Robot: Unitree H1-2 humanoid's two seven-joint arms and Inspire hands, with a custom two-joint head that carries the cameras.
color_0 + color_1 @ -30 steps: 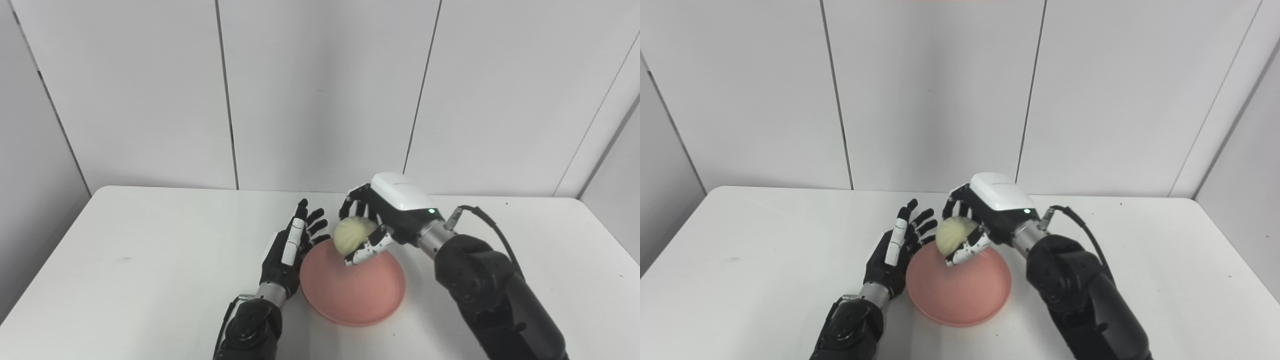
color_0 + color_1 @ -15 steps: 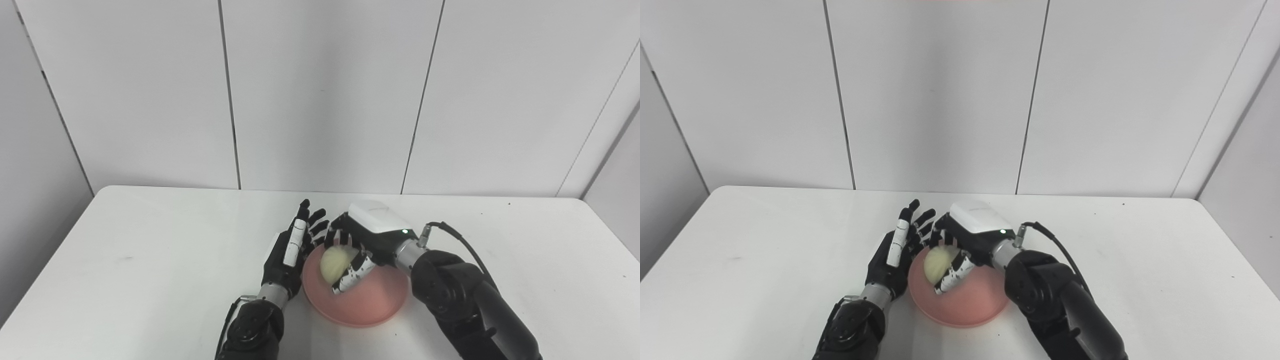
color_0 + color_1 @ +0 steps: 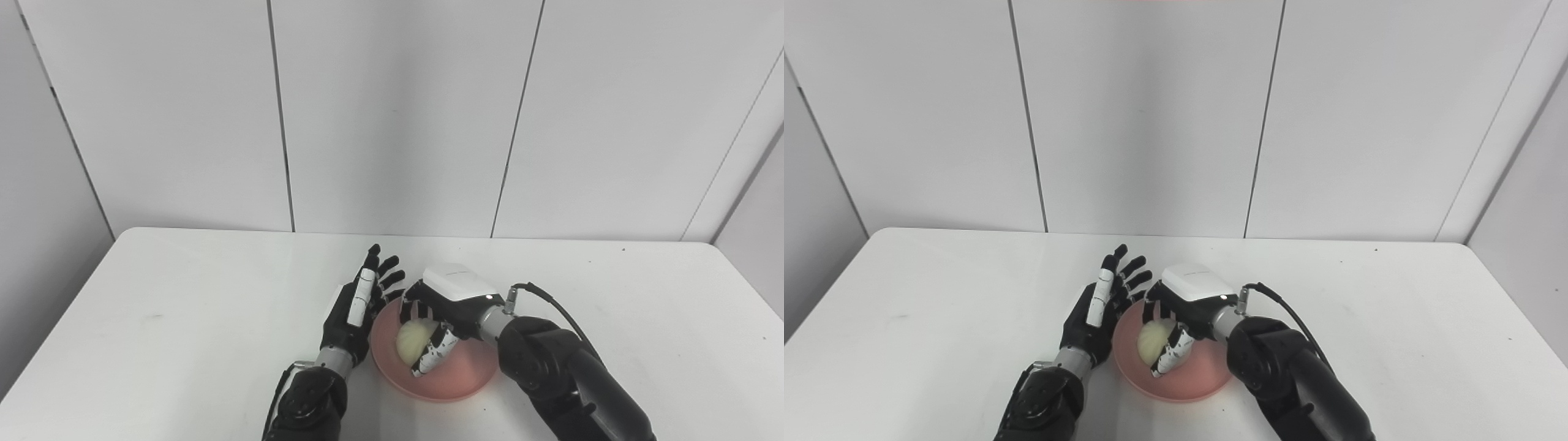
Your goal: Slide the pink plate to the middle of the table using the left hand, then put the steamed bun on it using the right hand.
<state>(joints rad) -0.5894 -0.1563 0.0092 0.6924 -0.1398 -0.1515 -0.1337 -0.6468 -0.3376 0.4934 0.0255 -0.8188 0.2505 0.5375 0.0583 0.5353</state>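
A pink plate (image 3: 465, 380) lies on the white table (image 3: 184, 318) near its middle, close to the front edge. The pale steamed bun (image 3: 411, 340) is low over the plate's left half, and I cannot tell whether it touches the plate. My right hand (image 3: 446, 306) is shut on the bun, fingers wrapped over its top and thumb along its right side. My left hand (image 3: 358, 303) stands open and upright just left of the plate's rim (image 3: 1119, 361), fingers spread and pointing away, holding nothing.
The grey panelled wall (image 3: 392, 116) rises behind the table's far edge. A cable (image 3: 554, 306) loops from the right wrist along the right forearm. Bare white table surface stretches to the left (image 3: 937, 318) and right (image 3: 1396, 318) of the hands.
My right hand has come down and toward me with the bun, from above the plate's far rim to low over the plate. The left hand has stayed put.
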